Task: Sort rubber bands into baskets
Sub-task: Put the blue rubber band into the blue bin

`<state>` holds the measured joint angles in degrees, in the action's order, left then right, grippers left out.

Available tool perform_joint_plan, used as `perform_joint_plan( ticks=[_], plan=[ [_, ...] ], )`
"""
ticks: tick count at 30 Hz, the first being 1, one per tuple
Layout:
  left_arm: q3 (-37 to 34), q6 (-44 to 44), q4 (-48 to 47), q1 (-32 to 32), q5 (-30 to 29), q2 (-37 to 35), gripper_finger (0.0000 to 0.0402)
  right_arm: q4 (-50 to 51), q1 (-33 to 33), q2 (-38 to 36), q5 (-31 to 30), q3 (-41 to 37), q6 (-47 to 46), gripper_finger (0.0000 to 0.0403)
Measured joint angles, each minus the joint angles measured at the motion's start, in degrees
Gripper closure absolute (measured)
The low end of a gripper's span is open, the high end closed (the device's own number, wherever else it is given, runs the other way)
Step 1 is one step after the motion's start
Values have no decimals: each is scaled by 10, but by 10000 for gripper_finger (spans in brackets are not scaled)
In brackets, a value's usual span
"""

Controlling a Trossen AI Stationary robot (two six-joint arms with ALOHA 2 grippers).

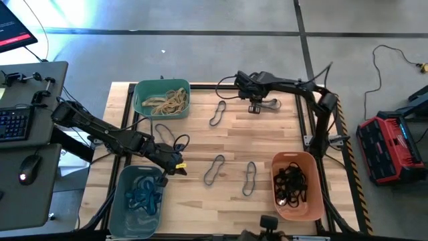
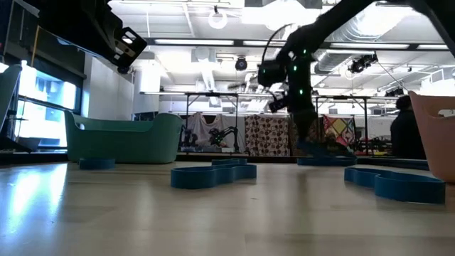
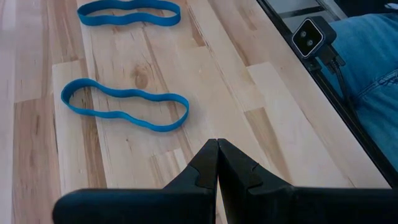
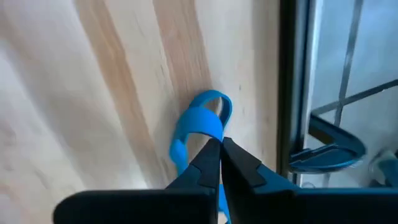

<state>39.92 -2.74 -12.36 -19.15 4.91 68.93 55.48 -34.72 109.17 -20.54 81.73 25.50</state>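
Right wrist view: jaws pinch crumpled blue band [image 4: 202, 127].

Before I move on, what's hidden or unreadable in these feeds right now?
- Right claw, shut on the thin blue rubber band: in the right wrist view its own fingers cover the pinch point and the band's lower part.
- Teal-green plastic basket: the low view shows only its wall, contents hidden.
- Orange plastic basket: cut off by the low view's edge.
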Motion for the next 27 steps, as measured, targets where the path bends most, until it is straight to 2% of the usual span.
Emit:
perform_joint_plan(
  ticks=[8, 16, 22, 27],
  plan=[
    [0, -1, 2, 0, -8, 0, 401, 6, 48, -95, 23, 0, -58, 402],
    [0, -26, 3, 0, -75, 0, 401, 3, 142, -177, 19, 0, -143, 403],
    [0, -12, 4, 0, -113, 0, 396, -33, 226, -199, -6, 0, -194, 403],
    [0, -11, 28, 0, -140, 0, 368, -62, 296, -199, -42, -1, -233, 403]
  ],
)
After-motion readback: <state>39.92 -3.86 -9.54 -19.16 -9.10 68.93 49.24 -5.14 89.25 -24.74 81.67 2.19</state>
